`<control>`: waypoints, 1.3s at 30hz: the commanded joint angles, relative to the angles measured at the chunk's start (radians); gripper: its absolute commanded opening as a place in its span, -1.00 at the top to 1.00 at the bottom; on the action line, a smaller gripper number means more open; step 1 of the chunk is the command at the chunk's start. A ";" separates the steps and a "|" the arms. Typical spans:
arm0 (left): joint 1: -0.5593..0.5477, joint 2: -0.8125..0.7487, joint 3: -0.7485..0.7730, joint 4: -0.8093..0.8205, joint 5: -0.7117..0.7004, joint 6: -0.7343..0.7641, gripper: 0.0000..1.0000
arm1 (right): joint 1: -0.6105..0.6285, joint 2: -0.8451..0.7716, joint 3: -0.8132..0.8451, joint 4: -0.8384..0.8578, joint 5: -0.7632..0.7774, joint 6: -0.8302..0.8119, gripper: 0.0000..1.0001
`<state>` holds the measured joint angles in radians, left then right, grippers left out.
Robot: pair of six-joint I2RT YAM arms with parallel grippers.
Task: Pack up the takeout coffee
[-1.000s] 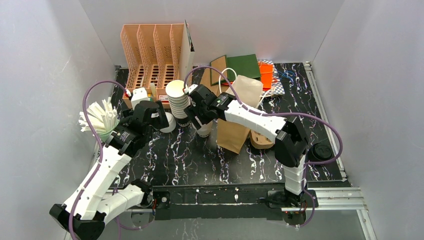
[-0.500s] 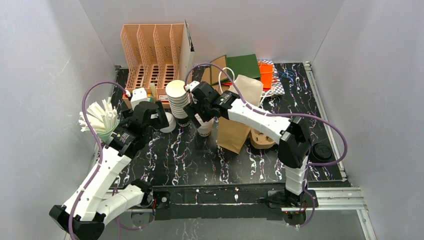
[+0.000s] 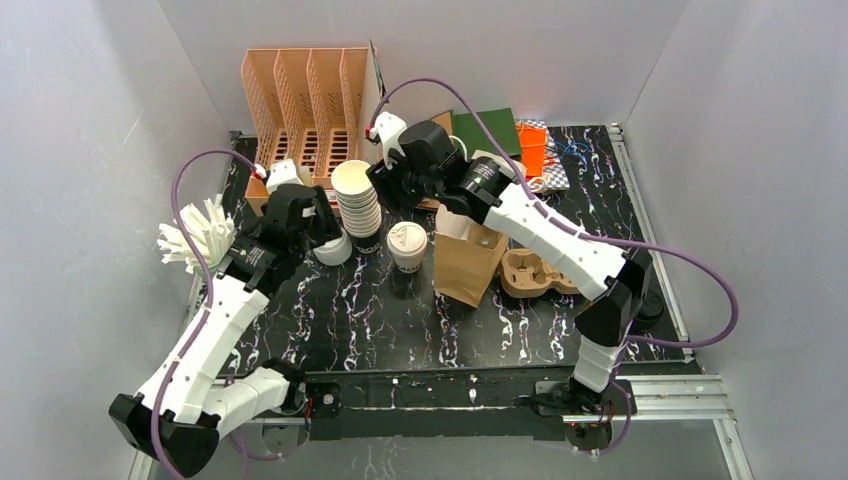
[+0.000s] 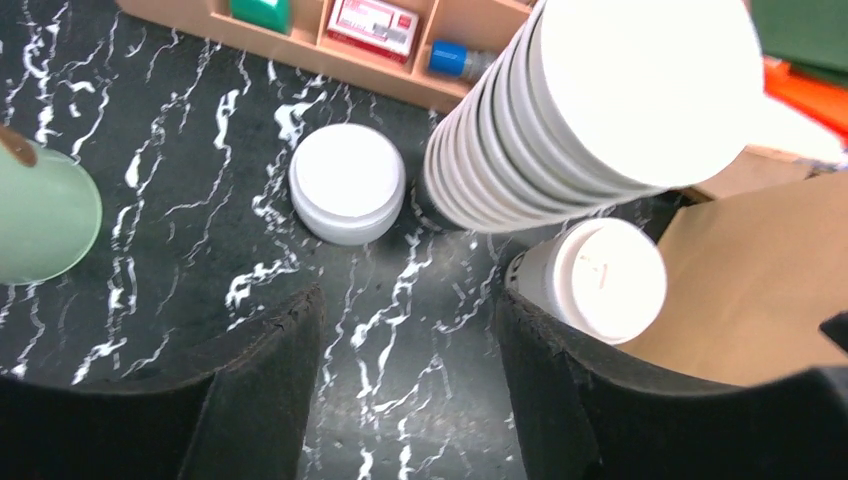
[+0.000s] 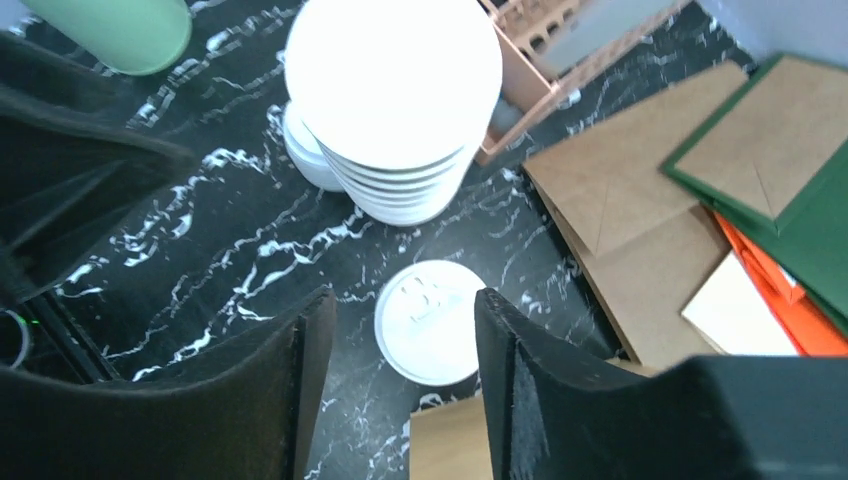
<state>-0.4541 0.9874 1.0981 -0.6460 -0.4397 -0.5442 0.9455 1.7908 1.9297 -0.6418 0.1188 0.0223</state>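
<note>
Coffee cup (image 3: 407, 243) stands upright, lid on, at the near side of the cup stack (image 3: 355, 195), likely set for a top-down grab. Your right gripper (image 5: 400, 308) hangs above it, fingers apart, empty. Left gripper (image 4: 408, 300), spread and empty, hovers left of the stack, probably keeping clear.

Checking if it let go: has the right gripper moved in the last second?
Yes. The right gripper rose almost straight up from the lidded cup, now beside the cup stack.

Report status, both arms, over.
Left gripper open, empty. Right gripper open above the white-lidded paper coffee cup, not gripping. Tall stack of lidless white cups close beside it.
</note>
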 commanded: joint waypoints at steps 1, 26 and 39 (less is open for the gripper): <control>0.056 0.007 0.054 0.075 0.089 -0.037 -0.20 | 0.004 0.010 0.103 0.076 -0.125 -0.088 -0.17; 0.274 0.033 -0.156 0.483 0.398 -0.190 0.13 | 0.051 0.238 0.271 0.164 -0.224 -0.334 0.28; 0.328 0.054 -0.199 0.546 0.502 -0.190 0.10 | 0.059 0.229 0.244 0.205 -0.155 -0.363 0.18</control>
<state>-0.1413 1.0554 0.9150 -0.1272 0.0204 -0.7338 0.9981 2.0300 2.1525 -0.4969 -0.0738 -0.3180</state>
